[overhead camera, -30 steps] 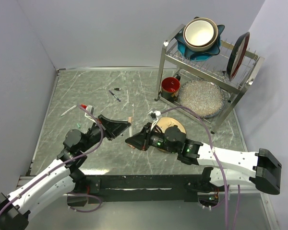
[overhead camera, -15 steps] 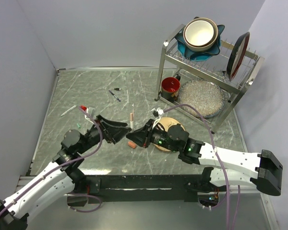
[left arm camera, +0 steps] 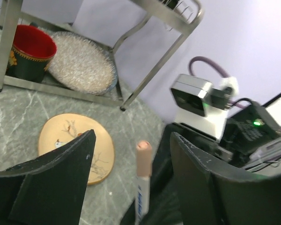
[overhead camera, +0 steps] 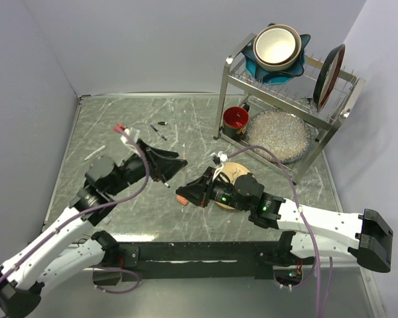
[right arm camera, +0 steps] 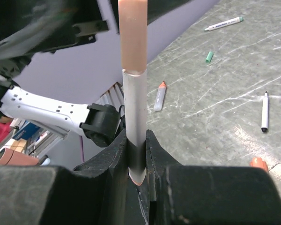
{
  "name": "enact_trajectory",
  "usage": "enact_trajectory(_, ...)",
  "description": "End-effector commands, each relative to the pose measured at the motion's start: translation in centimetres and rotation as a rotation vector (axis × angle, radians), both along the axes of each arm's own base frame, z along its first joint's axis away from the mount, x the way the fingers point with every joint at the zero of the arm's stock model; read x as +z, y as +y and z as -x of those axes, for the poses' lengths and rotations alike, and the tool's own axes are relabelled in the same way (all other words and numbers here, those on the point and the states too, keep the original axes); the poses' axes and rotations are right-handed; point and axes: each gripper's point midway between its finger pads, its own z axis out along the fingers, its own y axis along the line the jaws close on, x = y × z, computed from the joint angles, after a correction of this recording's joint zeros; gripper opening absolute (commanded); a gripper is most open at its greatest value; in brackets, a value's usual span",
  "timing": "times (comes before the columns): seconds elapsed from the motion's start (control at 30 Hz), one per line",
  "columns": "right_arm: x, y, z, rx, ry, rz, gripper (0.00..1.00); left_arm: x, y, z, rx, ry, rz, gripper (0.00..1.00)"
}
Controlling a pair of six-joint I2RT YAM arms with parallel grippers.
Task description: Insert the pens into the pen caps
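Red inside and dark outside, the red cup (overhead camera: 236, 119) stands at the foot of the dish rack (overhead camera: 223, 99), its hollow in plain view. Just right of the cup a clear, textured glass dish (overhead camera: 277, 134) lies on the rack's lower shelf. Above the cup, on the top shelf, a cream bowl (overhead camera: 276, 45) sits nested in a blue bowl (overhead camera: 257, 67).

Well left of the cup a white pen (overhead camera: 95, 153) lies flat on the table, and a black pen (overhead camera: 158, 132) lies between it and the cup. Left of the cup and nearer the arms, the left gripper (left arm camera: 132, 138) has its fingers spread wide, touching nothing. Between them, apart from both, stands the pen (right arm camera: 134, 108), white-barrelled, with a peach cap (right arm camera: 132, 35) on its far end. The right gripper (right arm camera: 136, 140) pinches the barrel's other end. The pen's long axis runs crosswise to those fingers, capped end toward the left gripper.
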Motion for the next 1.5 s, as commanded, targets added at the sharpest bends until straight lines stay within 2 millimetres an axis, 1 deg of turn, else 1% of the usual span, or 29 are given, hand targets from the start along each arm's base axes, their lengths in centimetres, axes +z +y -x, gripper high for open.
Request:
enact_trajectory(0.0, 1.7, -0.3, 0.3, 0.009, -0.047, -0.047, 0.0, 0.6, -1.1, -0.3, -0.045, -0.024, -0.059, 0.68)
enact_trajectory(0.13, 1.6, -0.5, 0.1, 0.0, -0.049, -0.046, 0.0, 0.6, -1.6, -0.6, -0.058, -0.018, -0.06, 0.6)
enact_trajectory(0.23, 1.6, -0.6, 0.3, 0.003, -0.047, -0.047, 0.0, 0.5, -1.7, -0.6, -0.062, -0.016, -0.055, 0.53)
enact_trajectory(0.33, 1.7, -0.5, 0.5, 0.011, -0.026, -0.058, 0.0, 0.4, -1.9, -0.2, -0.091, -0.015, -0.051, 0.29)
enact_trajectory(0.37, 2.3, -0.6, 0.6, 0.015, -0.028, -0.078, 0.0, 0.3, -2.1, 0.0, -0.104, -0.012, -0.049, 0.12)
enact_trajectory(0.4, 2.7, -0.6, 0.6, 0.014, -0.021, -0.093, 0.0, 0.0, -2.2, 0.3, -0.122, -0.003, -0.044, 0.05)
enact_trajectory(0.43, 3.6, -0.7, 0.5, 0.009, -0.025, -0.119, 0.0, -0.1, -2.4, 0.9, -0.155, -0.001, -0.041, 0.01)
enact_trajectory(0.53, 6.0, -1.1, 0.3, -0.012, -0.051, -0.175, 0.0, -1.0, -2.6, 2.2, -0.216, 0.023, -0.018, 0.01)
enact_trajectory(0.57, 6.6, -1.3, 0.1, -0.019, -0.06, -0.186, 0.0, -1.6, -2.5, 2.3, -0.219, 0.051, -0.014, 0.01)
enact_trajectory(0.7, 9.0, -1.9, -0.6, -0.058, -0.129, -0.226, 0.0, -2.2, -2.5, 2.9, -0.237, 0.105, 0.026, 0.01)
enact_trajectory(0.77, 9.1, -1.8, -1.1, -0.077, -0.167, -0.197, 0.0, -3.1, -2.7, 3.1, -0.251, 0.156, 0.028, 0.01)
enact_trajectory(0.8, 10.0, -1.9, -1.4, -0.09, -0.188, -0.198, 0.0, -3.6, -2.8, 2.9, -0.251, 0.179, 0.021, 0.01)
enact_trajectory(0.83, 9.8, -1.8, -1.8, -0.108, -0.191, -0.179, 0.0, -4.5, -2.8, 2.8, -0.245, 0.21, 0.002, 0.01)
enact_trajectory(0.87, 10.0, -2.0, -2.4, -0.138, -0.215, -0.167, 0.0, -4.9, -2.8, 2.4, -0.226, 0.229, -0.006, 0.01)
enact_trajectory(0.9, 10.9, -2.1, -2.7, -0.159, -0.234, -0.173, 0.0, -5.5, -2.9, 2.2, -0.216, 0.25, -0.021, 0.01)
enact_trajectory(0.93, 10.6, -2.3, -3.8, -0.217, -0.226, -0.149, 0.0, -5.9, -2.9, 2.2, -0.213, 0.264, -0.035, 0.01)
enact_trajectory(1.03, 12.3, -2.8, -5.0, -0.275, -0.269, -0.16, 0.0, -6.4, -2.7, 2.2, -0.203, 0.271, -0.054, 0.01)
enact_trajectory(1.07, 12.7, -2.9, -5.3, -0.284, -0.281, -0.168, 0.0, -7.0, -2.6, 2.1, -0.193, 0.278, -0.07, 0.01)
enact_trajectory(1.1, 13.7, -3.0, -5.4, -0.286, -0.29, -0.186, 0.0, -7.1, -2.6, 2.2, -0.196, 0.275, -0.072, 0.01)
enact_trajectory(1.13, 13.9, -3.0, -5.9, -0.289, -0.295, -0.179, 0.0, -7.1, -2.7, 2.3, -0.207, 0.271, -0.068, 0.01)
enact_trajectory(1.17, 14.2, -2.7, -5.8, -0.252, -0.3, -0.18, 0.0, -7.3, -2.8, 2.6, -0.225, 0.258, -0.057, 0.01)
enact_trajectory(1.2, 15.7, -2.8, -5.9, -0.244, -0.306, -0.201, 0.0, -7.1, -2.8, 3.0, -0.243, 0.248, -0.047, 0.01)
enact_trajectory(1.23, 15.7, -2.6, -6.1, -0.232, -0.297, -0.195, 0.0, -7.2, -2.9, 3.2, -0.254, 0.241, -0.041, 0.01)
enact_trajectory(1.27, 16.5, -2.8, -6.4, -0.212, -0.295, -0.219, 0.0, -7.8, -2.9, 3.5, -0.266, 0.244, -0.044, 0.01)
enact_trajectory(1.3, 16.8, -2.7, -6.4, -0.196, -0.292, -0.234, 0.0, -7.3, -2.9, 3.7, -0.273, 0.216, -0.025, 0.01)
enact_trajectory(1.33, 17.2, -2.8, -6.7, -0.191, -0.294, -0.254, 0.0, -7.3, -3.0, 4.1, -0.294, 0.21, -0.019, 0.01)
enact_trajectory(1.37, 17.8, -3.0, -7.0, -0.192, -0.295, -0.268, 0.0, -7.7, -3.1, 4.3, -0.305, 0.215, -0.016, 0.01)
enact_trajectory(1.4, 17.9, -2.9, -7.0, -0.179, -0.3, -0.266, 0.0, -7.6, -3.3, 4.5, -0.32, 0.202, -0.007, 0.01)
enact_trajectory(1.47, 18.1, -3.0, -7.3, -0.175, -0.314, -0.267, 0.0, -8.3, -3.4, 4.9, -0.344, 0.213, -0.024, 0.01)
